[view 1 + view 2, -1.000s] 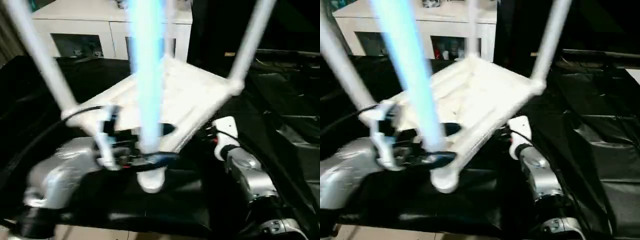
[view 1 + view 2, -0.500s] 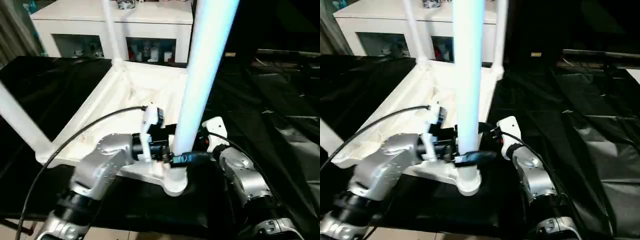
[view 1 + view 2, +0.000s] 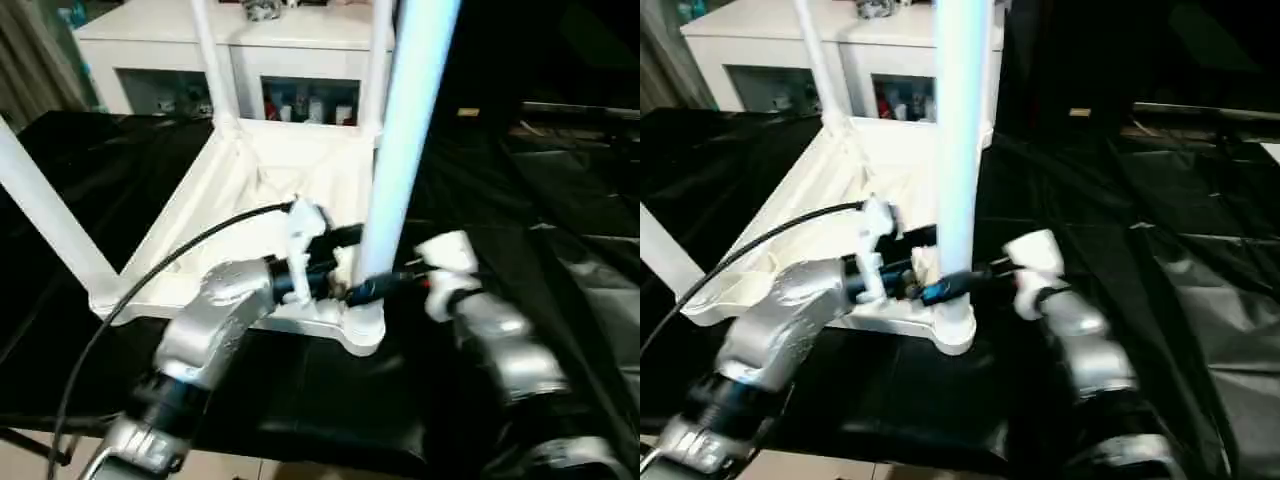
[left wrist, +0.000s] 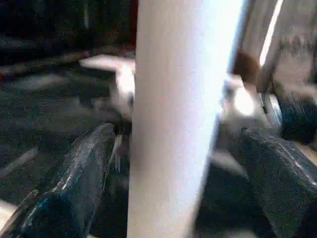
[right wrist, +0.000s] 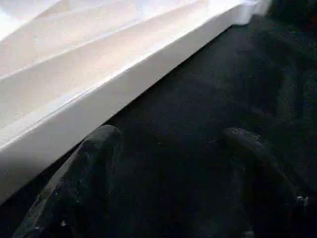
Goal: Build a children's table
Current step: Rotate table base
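A second ago the upturned tabletop (image 3: 270, 190) lay skewed, one corner pointing at the robot, with the whole view blurred; now it sits squarer on the black cloth (image 3: 560, 230), long sides running away toward the cabinet (image 3: 250, 40). The left forearm, which was low at the near left, has swung in across the tabletop's near edge.

The left gripper (image 4: 181, 163) stands wide, its two black fingers (image 4: 84, 173) either side of the near right leg (image 3: 405, 150), just above the corner socket (image 3: 362, 330); from the wrist view there is a gap between each finger and the tube, so it brackets the leg rather than clamps it. The right gripper (image 5: 168, 163) is also fairly wide and empty, hanging over bare cloth just beside the tabletop's right edge, near that same corner.

All four white legs stand up out of the corner sockets: the near left leg (image 3: 50, 215) leans out to the left, and the two far ones (image 3: 208, 60) rise by the cabinet. A black cable (image 3: 170, 270) loops from the left wrist over the near left corner.

The cloth is crumpled and shiny, covering the whole surface. Behind stands the white cabinet with glass doors and small things inside.
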